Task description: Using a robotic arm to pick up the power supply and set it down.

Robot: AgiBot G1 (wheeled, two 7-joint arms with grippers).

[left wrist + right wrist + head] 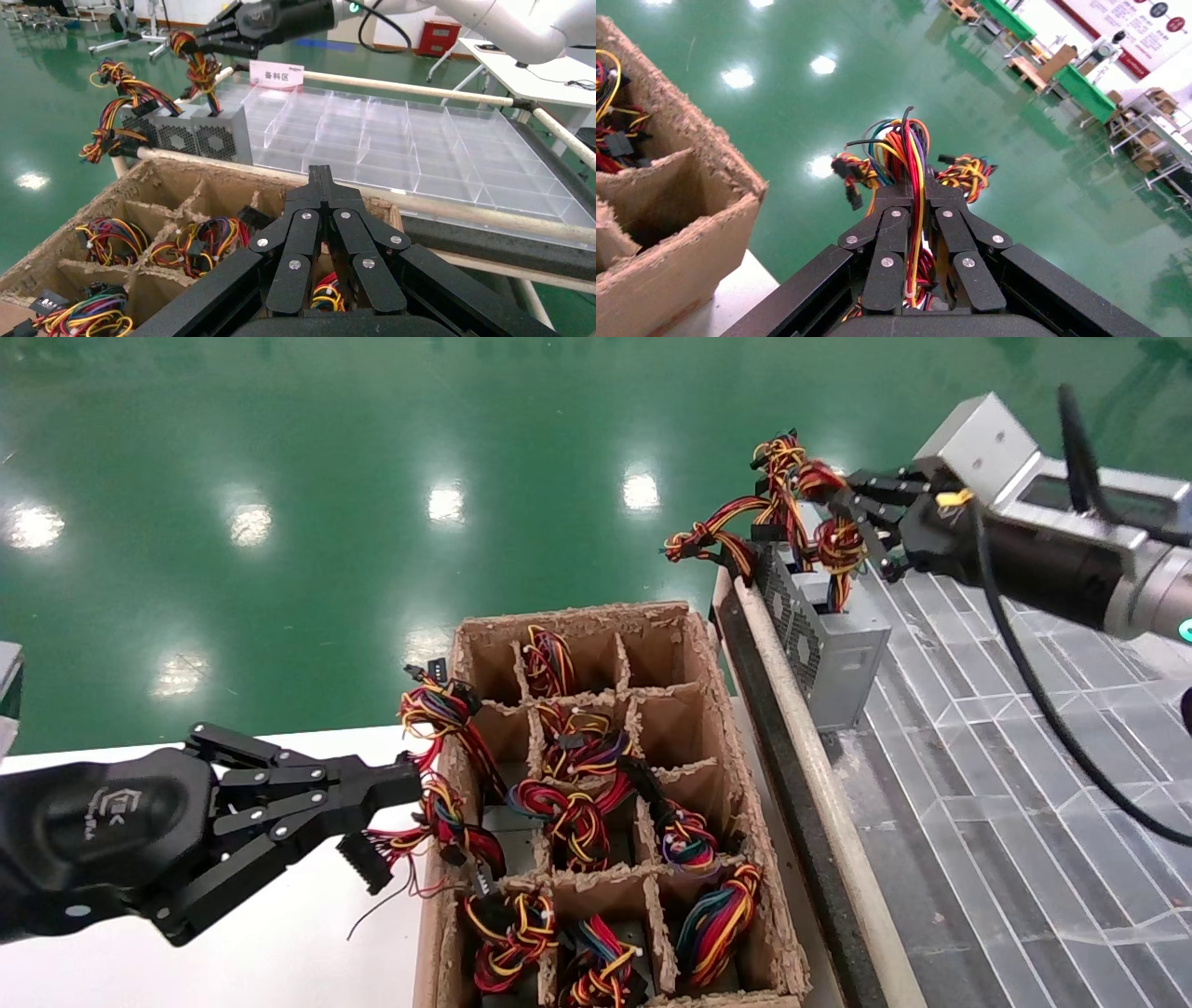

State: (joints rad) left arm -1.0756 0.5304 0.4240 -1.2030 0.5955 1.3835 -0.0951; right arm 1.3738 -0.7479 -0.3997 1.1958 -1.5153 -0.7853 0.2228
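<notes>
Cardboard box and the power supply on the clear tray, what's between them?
Head view: between the cardboard box and the power supply runs the tray's black edge with a pale rail. The right gripper grips its wires.

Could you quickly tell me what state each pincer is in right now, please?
Left pincer: closed, empty, beside the cardboard box.
Right pincer: closed on the wire bundle of the power supply on the clear tray.

- Left hand (377, 826): all black, two-jaw linkage, silver screw heads at the pivots, white logo on the rounded body.
- Right hand (852, 528): black linkage, plain silver block, silver cylindrical wrist with a green light, black cable; white arm shell behind.
</notes>
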